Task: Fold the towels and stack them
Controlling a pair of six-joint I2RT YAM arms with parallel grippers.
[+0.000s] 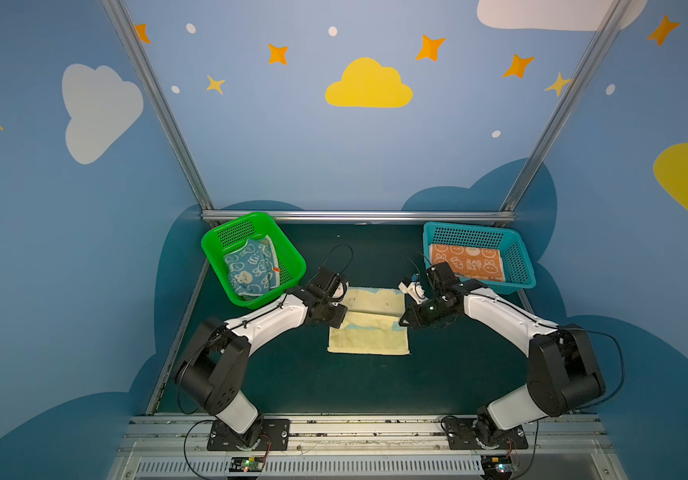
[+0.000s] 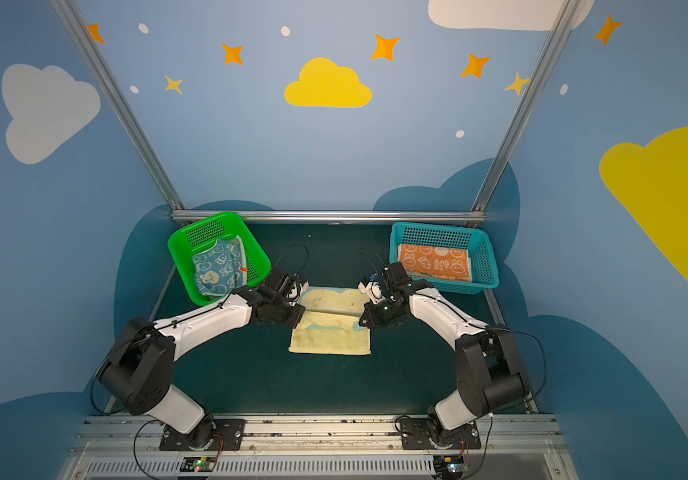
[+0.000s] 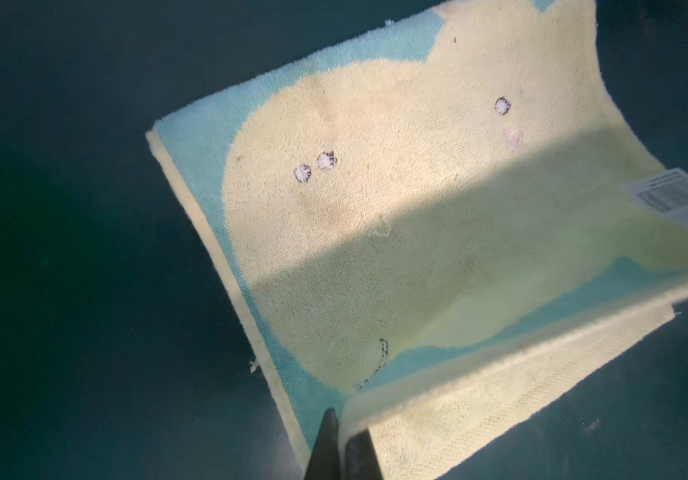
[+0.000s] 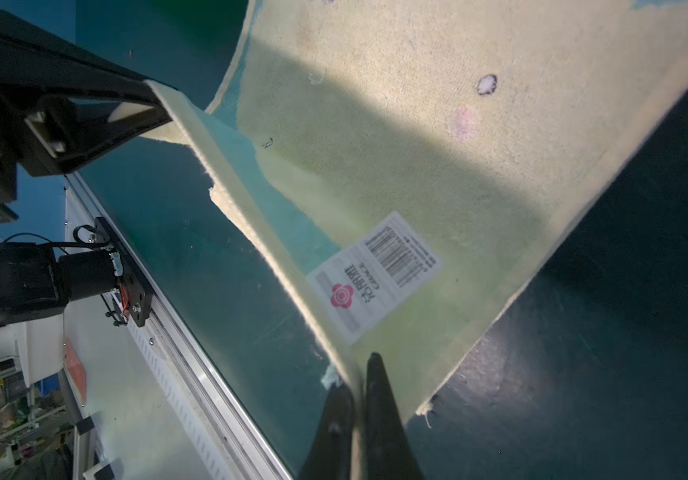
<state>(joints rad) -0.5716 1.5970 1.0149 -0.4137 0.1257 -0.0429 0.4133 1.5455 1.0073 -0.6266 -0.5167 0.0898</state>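
A pale yellow towel [image 1: 369, 338] [image 2: 330, 343] lies mid-table, half doubled over. My left gripper [image 1: 342, 316] [image 2: 301, 318] [image 3: 343, 424] is shut on one corner of its raised edge. My right gripper [image 1: 403, 322] [image 2: 362, 323] [image 4: 359, 374] is shut on the other corner, close to a barcode label [image 4: 375, 274]. The raised edge hangs over the plain lower layer, which rests on the table. A blue towel [image 1: 251, 268] lies crumpled in the green basket [image 1: 292, 249]. An orange towel [image 1: 465, 259] lies folded flat in the teal basket [image 1: 521, 266].
The green basket [image 2: 260, 254] stands at the back left and the teal basket [image 2: 485, 266] at the back right, both on a dark green table [image 1: 375, 386]. An aluminium rail [image 1: 359, 216] runs along the back edge. The arm bases sit on a metal track [image 1: 359, 430] in front.
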